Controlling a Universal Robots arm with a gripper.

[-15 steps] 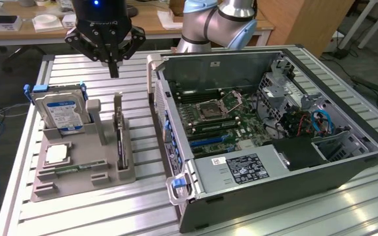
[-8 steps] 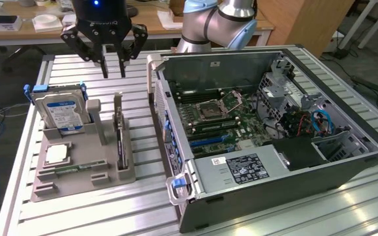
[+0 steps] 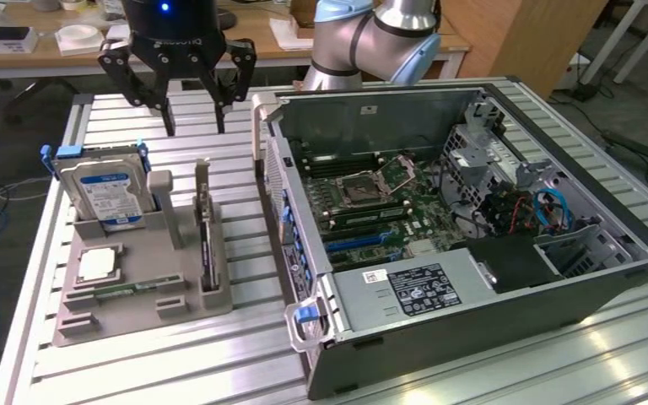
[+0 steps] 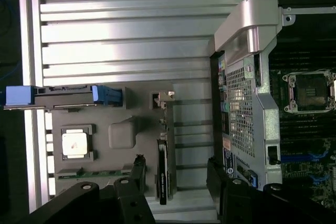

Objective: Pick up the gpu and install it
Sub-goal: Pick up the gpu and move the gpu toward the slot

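- Hovering over the far part of the bench (image 3: pixel 94 126) with the pincer (image 3: pixel 195 118) spread wide, gripping nothing.
- Showing the gpu (image 3: pixel 203 240) standing on edge in the grey holder (image 3: pixel 132 316), just beside the computer case (image 3: pixel 459 337), on the exterior view's left of it.

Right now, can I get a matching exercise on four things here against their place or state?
Things: 1 gpu; 2 hard drive; 3 processor chip; 4 gripper.
States: A flat in the grey holder; B above the table, jaws open, empty; C on edge in the holder slot nearest the computer case; D upright, blue rails.
Pairs: 1-C; 2-D; 3-A; 4-B.
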